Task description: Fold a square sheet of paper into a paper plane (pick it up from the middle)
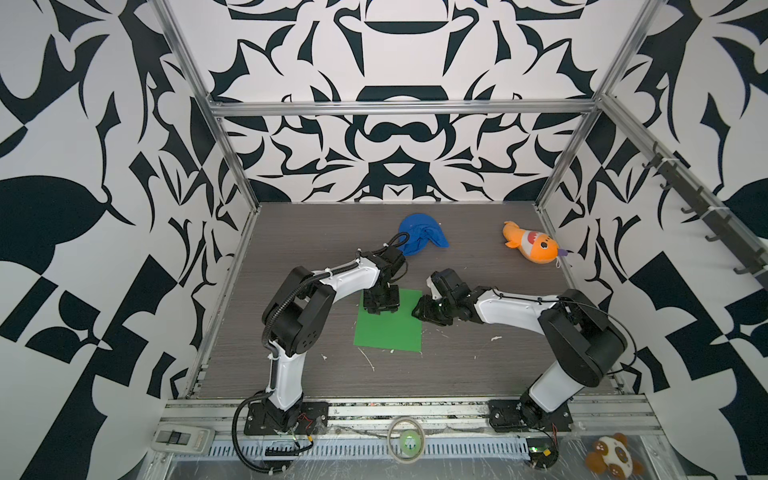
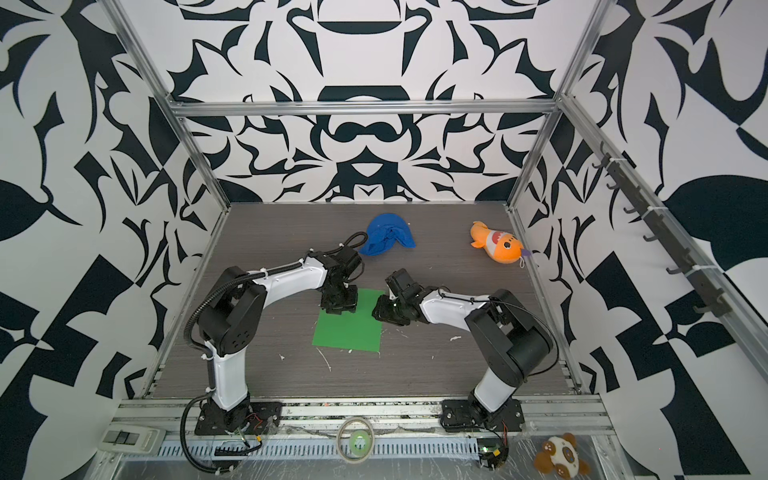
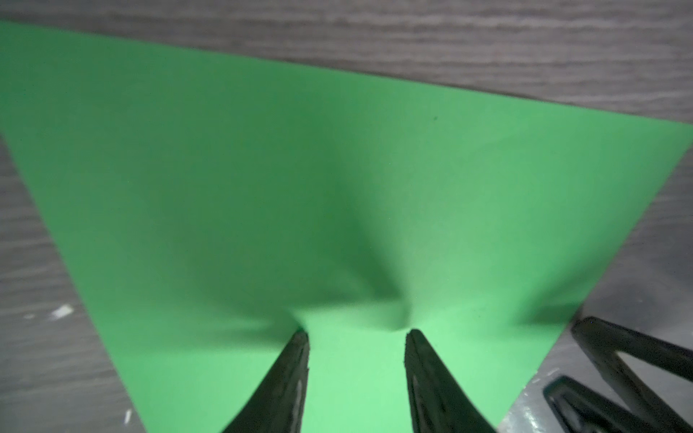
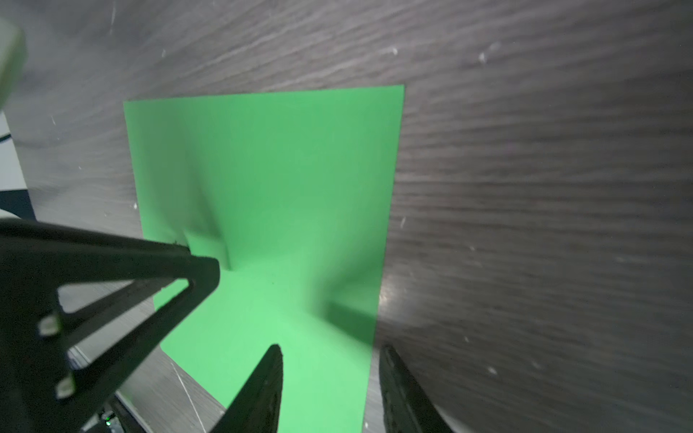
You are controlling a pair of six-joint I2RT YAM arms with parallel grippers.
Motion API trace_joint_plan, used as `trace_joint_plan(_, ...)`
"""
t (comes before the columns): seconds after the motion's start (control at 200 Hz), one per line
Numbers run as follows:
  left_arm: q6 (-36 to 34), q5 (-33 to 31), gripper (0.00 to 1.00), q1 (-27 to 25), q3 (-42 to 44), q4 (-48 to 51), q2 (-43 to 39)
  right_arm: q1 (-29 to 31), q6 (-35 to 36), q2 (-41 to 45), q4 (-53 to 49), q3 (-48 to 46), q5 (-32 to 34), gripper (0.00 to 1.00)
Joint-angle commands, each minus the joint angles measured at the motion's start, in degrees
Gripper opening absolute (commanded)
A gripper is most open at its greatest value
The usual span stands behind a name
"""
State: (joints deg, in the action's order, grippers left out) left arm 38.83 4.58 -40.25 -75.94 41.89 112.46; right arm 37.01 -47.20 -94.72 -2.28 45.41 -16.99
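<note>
My left claw (image 3: 356, 333) is released, half-parted. Both fingertips (image 3: 296, 360) press down on the square sheet of paper (image 3: 225, 187), which puckers into a small ridge just ahead of them. My right claw (image 4: 332, 350) is parted too, clenched on nothing. It straddles the sheet's edge, one finger over green and one over bare desk (image 4: 525, 225). In both top views the paper lies unfolded near the middle of the desk, with both claws at its far side.
</note>
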Motion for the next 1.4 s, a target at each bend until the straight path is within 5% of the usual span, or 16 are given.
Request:
trace_joint_plan(0.0,-0.5,4.1,0.49,0.5,5.1,-4.7,4.9,0.4,-1.0,-2.2,1.0,1.2,-1.5,0.43)
trace_joint_plan(0.455,-0.8,7.6,0.59,2.7,8.9,-8.4,2.7,0.7,-2.0,-6.0,2.7,1.9,-1.9,0.35)
trace_joint_plan(0.915,1.7,14.3,0.72,7.6,17.8,-18.9,-4.0,0.7,-0.7,1.1,-1.3,0.1,4.6,0.36)
trace_joint_plan(1.395,0.3,12.3,0.73,7.4,16.0,-15.5,-0.7,1.9,0.5,-5.8,0.7,3.4,-2.1,0.34)
